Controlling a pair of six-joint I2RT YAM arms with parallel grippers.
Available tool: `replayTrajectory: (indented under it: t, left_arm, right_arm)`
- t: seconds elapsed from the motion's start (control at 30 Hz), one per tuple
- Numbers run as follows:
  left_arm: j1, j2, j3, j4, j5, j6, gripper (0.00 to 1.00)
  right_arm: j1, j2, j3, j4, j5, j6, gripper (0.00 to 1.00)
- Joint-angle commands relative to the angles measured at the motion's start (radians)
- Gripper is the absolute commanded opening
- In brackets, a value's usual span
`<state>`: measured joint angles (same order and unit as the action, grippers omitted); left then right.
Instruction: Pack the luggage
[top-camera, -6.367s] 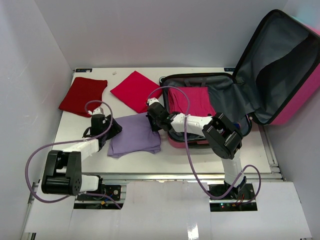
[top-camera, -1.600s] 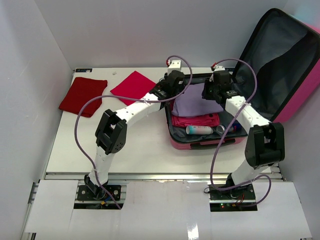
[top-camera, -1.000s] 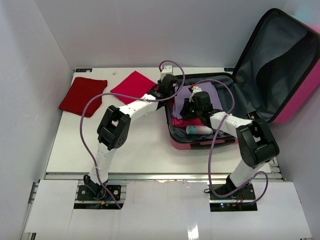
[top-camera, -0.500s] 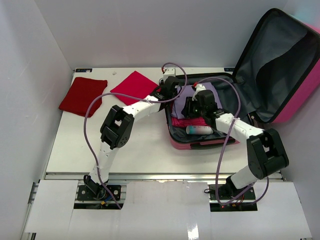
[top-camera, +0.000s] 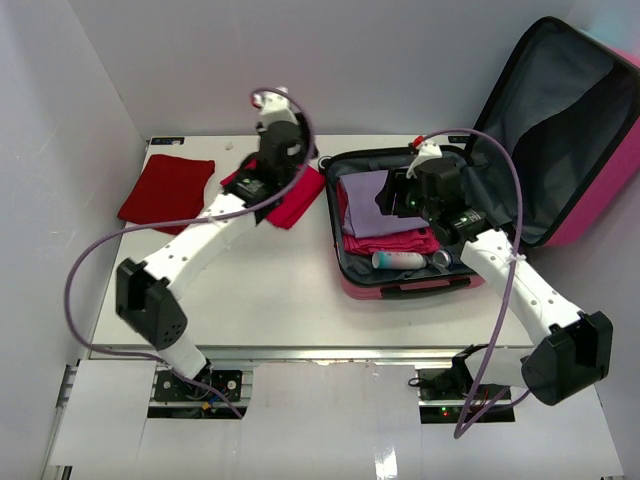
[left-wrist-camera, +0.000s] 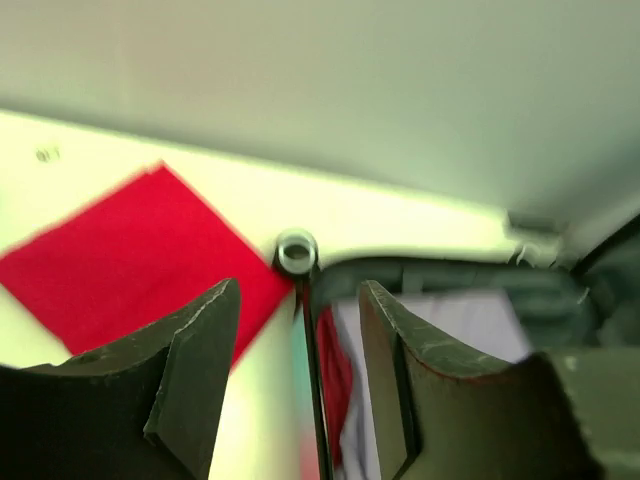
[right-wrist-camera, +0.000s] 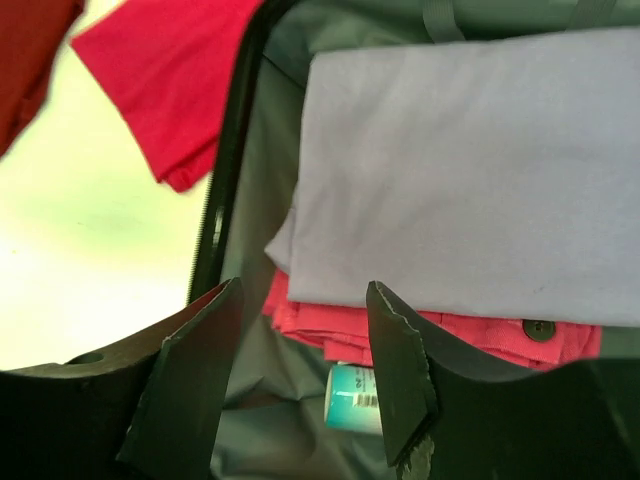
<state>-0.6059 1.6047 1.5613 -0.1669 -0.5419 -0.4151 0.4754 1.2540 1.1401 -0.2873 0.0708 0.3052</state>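
Your luggage (top-camera: 395, 287) lies open at the far right of the table (top-camera: 270, 290): pink shell, black trim, grey lining, its lid propped up to the right; inside, a lilac cloth (top-camera: 375, 200) lies flat on a folded pink garment (top-camera: 390, 241), with a small bottle (top-camera: 400, 260) against the near wall. A few seconds ago that lilac cloth lay on the table; half a second ago both grippers were down on it in the case. Now your left gripper (left-wrist-camera: 298, 290) has swung out above the red cloth (top-camera: 295, 205) beside the case, jaws apart and empty; your right gripper (right-wrist-camera: 305, 290) has lifted above the lilac cloth, jaws likewise parted, holding nothing; the dark red cloth (top-camera: 165, 190) has stayed at far left.
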Motion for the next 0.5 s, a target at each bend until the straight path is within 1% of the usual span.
replayTrajectory:
  t: [0.0, 0.07, 0.17, 0.23, 0.27, 0.37, 0.47]
  left_arm:
    - [0.184, -0.042, -0.153, -0.123, 0.127, -0.127, 0.64]
    - [0.269, -0.06, -0.245, -0.103, 0.217, -0.203, 0.66]
    - [0.324, -0.053, -0.334, -0.033, 0.278, -0.275, 0.7]
    - [0.345, -0.019, -0.379, 0.028, 0.322, -0.27, 0.73]
    - [0.348, 0.01, -0.377, 0.05, 0.339, -0.25, 0.74]
    - [0.353, 0.095, -0.346, 0.06, 0.344, -0.222, 0.74]
    - [0.354, 0.145, -0.363, 0.099, 0.354, -0.198, 0.74]
  right_arm:
    - [0.029, -0.057, 0.038, -0.14, 0.029, -0.037, 0.62]
    - [0.047, -0.076, -0.022, -0.135, 0.018, -0.059, 0.62]
    - [0.07, -0.1, -0.092, -0.13, 0.075, -0.075, 0.62]
    - [0.076, -0.127, -0.143, -0.095, 0.06, -0.071, 0.62]
    - [0.082, -0.142, -0.16, -0.078, 0.039, -0.067, 0.62]
    - [0.107, -0.165, -0.156, -0.073, 0.041, -0.07, 0.62]
    - [0.128, -0.188, -0.155, -0.071, 0.061, -0.074, 0.63]
